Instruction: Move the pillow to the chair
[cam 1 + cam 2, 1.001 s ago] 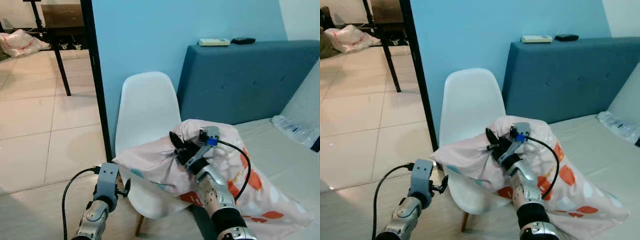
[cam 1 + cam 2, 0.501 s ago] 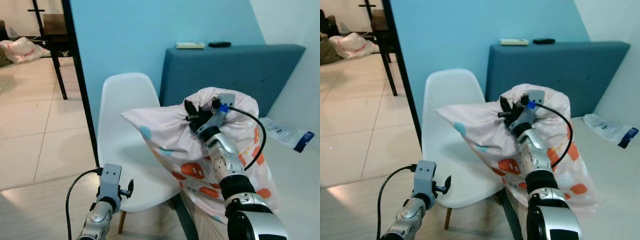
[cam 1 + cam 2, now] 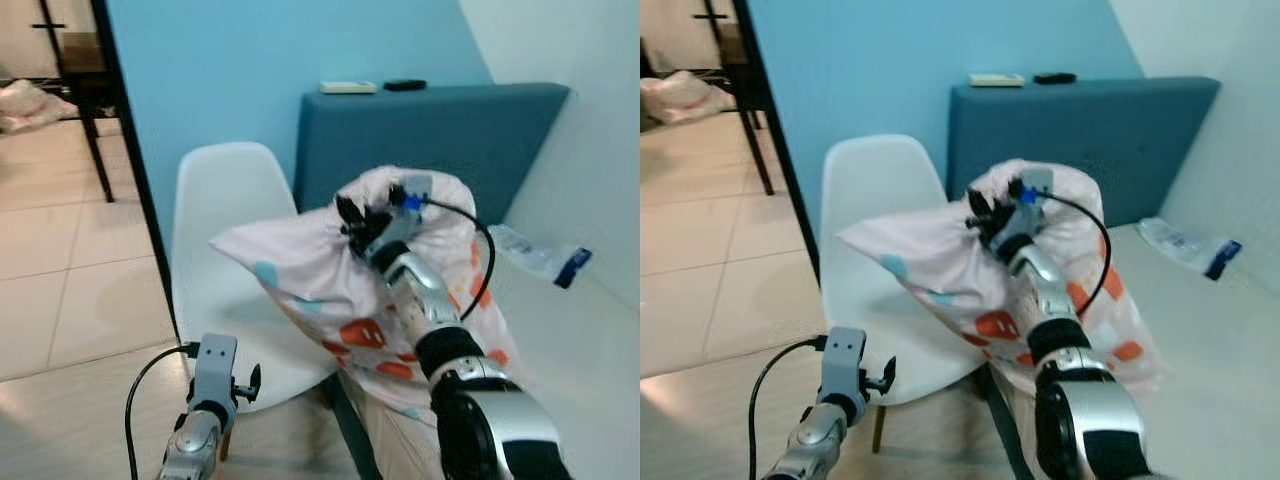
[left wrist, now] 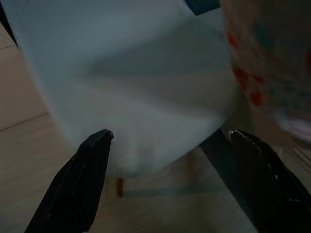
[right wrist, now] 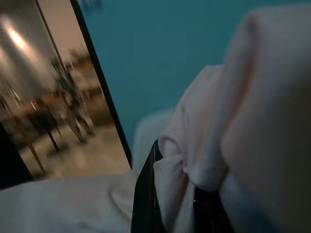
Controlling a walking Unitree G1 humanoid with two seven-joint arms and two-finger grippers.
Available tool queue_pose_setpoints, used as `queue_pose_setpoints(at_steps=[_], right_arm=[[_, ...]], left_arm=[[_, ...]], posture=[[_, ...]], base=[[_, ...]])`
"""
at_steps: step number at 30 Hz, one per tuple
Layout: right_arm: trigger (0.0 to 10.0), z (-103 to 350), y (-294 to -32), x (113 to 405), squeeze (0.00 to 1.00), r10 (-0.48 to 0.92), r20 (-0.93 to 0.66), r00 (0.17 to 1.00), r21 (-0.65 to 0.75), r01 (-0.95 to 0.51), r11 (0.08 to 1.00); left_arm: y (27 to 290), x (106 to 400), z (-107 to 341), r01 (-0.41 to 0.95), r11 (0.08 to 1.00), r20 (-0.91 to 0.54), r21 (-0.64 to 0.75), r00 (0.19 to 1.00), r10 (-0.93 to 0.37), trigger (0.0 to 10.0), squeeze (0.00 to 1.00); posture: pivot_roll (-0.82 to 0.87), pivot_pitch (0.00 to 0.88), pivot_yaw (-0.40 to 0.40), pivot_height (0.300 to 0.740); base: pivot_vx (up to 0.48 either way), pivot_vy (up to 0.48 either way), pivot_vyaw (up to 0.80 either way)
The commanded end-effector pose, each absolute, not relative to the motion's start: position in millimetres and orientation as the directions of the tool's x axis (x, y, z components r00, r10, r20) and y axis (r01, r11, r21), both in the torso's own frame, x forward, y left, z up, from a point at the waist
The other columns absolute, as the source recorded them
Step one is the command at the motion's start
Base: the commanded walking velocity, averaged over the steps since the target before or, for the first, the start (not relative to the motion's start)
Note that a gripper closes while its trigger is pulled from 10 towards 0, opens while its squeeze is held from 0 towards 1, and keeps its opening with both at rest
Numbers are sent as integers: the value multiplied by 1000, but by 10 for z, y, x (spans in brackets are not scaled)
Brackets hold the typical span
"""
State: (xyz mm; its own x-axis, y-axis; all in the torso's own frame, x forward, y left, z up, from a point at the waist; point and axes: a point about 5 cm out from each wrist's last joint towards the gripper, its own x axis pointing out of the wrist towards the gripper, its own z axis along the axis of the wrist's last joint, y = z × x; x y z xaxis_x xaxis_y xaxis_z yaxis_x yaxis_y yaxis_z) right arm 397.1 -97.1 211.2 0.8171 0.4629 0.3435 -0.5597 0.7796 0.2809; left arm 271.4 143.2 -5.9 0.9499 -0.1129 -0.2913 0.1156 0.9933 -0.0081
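Note:
A pale pink pillow (image 3: 320, 280) with orange and teal patches hangs lifted, one corner reaching over the white plastic chair (image 3: 215, 215). My right gripper (image 3: 355, 225) is shut on a bunched fold near the pillow's top; in the right wrist view its fingers (image 5: 146, 194) pinch the pillow (image 5: 243, 126). My left gripper (image 4: 170, 141) hangs low by the chair's front edge, open, with nothing between its fingers; the chair seat (image 4: 131, 92) lies just beyond it.
A blue headboard (image 3: 430, 130) stands behind the pillow, with two remotes (image 3: 348, 87) on top. The pale mattress (image 3: 560, 350) spreads to the right, a plastic packet (image 3: 540, 258) on it. A black door frame (image 3: 125, 150) edges the tiled floor (image 3: 60, 260) on the left.
The camera has swung right, shifting the whole scene left. My right gripper has carried the pillow up off the bed and nearer the chair. The left arm stays low.

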Motion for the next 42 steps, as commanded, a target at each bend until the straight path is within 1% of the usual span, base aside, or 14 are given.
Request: queue_pose_setpoints(at_steps=[1,4,6,9,12,15,19,23,25,27,30,35,39,42], right_arm=[[10000,2663,-827,3996,0,497,524,692,230,-677,699],[10000,2786,-724,3987,0,521,554,650,216,-716,664],[10000,2844,-534,3936,0,572,590,570,210,-792,573],[10000,2779,-423,3909,0,601,580,550,220,-816,535],[10000,2670,-370,3901,0,623,541,565,225,-811,540],[10000,2193,-307,3881,0,650,338,681,229,-729,644],[10000,1930,-296,3804,0,669,292,684,274,-730,626],[10000,1650,-278,3691,0,690,233,685,279,-727,627],[10000,1440,-311,3616,0,688,181,703,294,-706,644],[10000,1279,-371,3589,0,669,95,737,281,-664,692],[10000,1227,-394,3580,0,661,65,747,273,-651,708],[10000,735,-722,3508,0,501,-291,815,162,-474,866],[10000,537,-924,3449,0,385,-426,819,120,-370,921],[10000,463,-995,3416,0,350,-475,808,118,-335,935]], left_arm=[[1435,2693,-67,107,994,-289,-9,952,-105,10000,0],[1439,2676,-76,102,995,-288,-9,952,-100,10000,0],[1447,2640,-93,93,996,-287,-9,954,-91,10000,0],[1462,2615,-108,84,996,-289,-8,954,-83,10000,0],[1469,2600,-115,81,997,-289,-8,954,-80,10000,0],[1490,2563,-135,81,997,-297,17,952,-72,10000,0],[1486,2541,-147,90,996,-301,1,950,-85,10000,0],[1514,2551,-128,56,998,-290,-1,955,-54,10000,0],[1513,2566,-126,55,998,-298,7,953,-50,10000,0],[1494,2575,-114,64,998,-290,-5,955,-62,10000,0],[1489,2578,-111,66,998,-289,-8,955,-66,10000,0],[1479,2573,-116,85,996,-294,-6,952,-83,10000,0],[1477,2567,-119,89,996,-296,-9,951,-88,10000,0],[1470,2563,-121,92,996,-296,-10,951,-91,10000,0]], posture=[[164,0,-119,735],[172,0,-124,735],[183,0,-133,735],[187,0,-135,735],[189,0,-138,735],[189,0,-136,735],[184,0,-138,735],[170,0,-127,735],[169,0,-123,735],[168,0,-121,735],[168,0,-119,735],[158,0,-110,735],[156,0,-106,735],[154,0,-103,735]], base=[[0,0,0],[0,0,0],[0,0,0],[0,0,0],[0,0,0],[0,0,0],[0,-240,0],[0,-240,0],[0,0,0],[0,0,0],[0,0,0],[0,0,0],[0,0,0],[0,0,0]])
